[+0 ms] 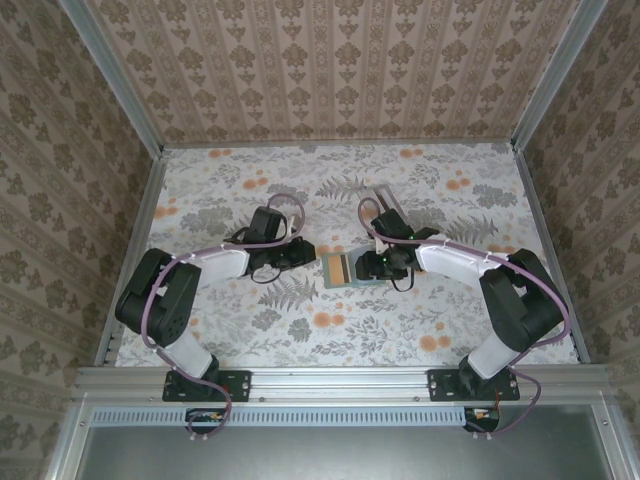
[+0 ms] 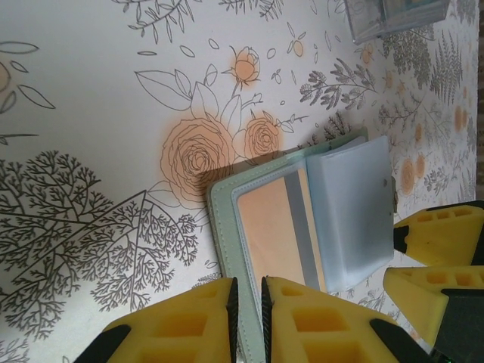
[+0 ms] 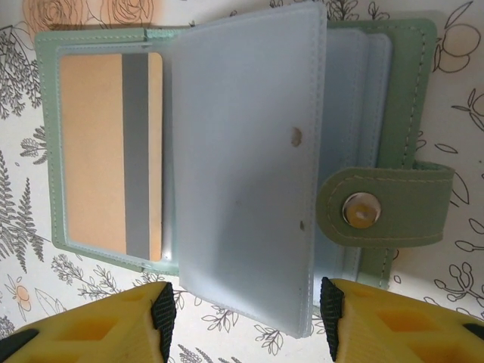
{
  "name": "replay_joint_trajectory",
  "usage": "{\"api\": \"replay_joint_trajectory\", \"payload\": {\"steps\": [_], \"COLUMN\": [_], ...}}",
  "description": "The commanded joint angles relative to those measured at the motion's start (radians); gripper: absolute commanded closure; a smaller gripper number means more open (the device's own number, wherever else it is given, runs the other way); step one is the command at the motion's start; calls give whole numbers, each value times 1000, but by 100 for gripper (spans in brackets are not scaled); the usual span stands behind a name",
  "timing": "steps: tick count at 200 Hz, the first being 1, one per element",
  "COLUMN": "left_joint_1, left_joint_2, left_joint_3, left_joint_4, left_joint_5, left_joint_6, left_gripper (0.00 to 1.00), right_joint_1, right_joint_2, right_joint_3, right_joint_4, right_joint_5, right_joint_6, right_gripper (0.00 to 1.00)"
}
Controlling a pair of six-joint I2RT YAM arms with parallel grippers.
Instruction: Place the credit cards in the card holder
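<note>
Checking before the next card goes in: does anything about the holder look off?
Nothing damaged. The holder lies open with one card in a pocket; its clear sleeve stands half-turned instead of flat, and carries a small brown speck.

A clear plastic stand (image 2: 393,19) sits on the floral tablecloth (image 2: 91,98).

Left arm (image 1: 160,292) and right arm (image 1: 515,295): black, white and yellow

Bulky black joints; white shells on the forearms; a thin purple cable (image 1: 285,198) looped along each arm; flat black base plates (image 1: 212,383); yellow fingers (image 2: 189,325) moulded with square hollows, black-edged.
</note>
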Motion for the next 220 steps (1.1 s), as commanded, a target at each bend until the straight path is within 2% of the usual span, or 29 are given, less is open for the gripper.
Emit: {"api": "replay_joint_trajectory", "payload": {"steps": [1,42,71,126,220], "left_joint_1": [-5,-7,-7,-20,-101], "left_joint_2": [7,7,10,27,128], "left_joint_3": [20,15,14,20,99], "left_joint_4": [-3,2,2,1,-5], "left_joint_5": [6,3,5,8,-20], "left_joint_6": [9,9,10,22,40], "left_gripper": [82,82,82,82,87], "right_joint_1": [-6,-5,-6,-6,-36], "right_joint_2": [0,-7,-7,-28,-36], "right_joint_3": [-10,-5,-3,-25,-67], "right_joint_4": [20,29,44,131,257], "right_joint_5": [-27,-49,-76,-160,-298], "right_joint_6": [7,7,2,4,42], "right_gripper": [44,45,57,73,80]}}
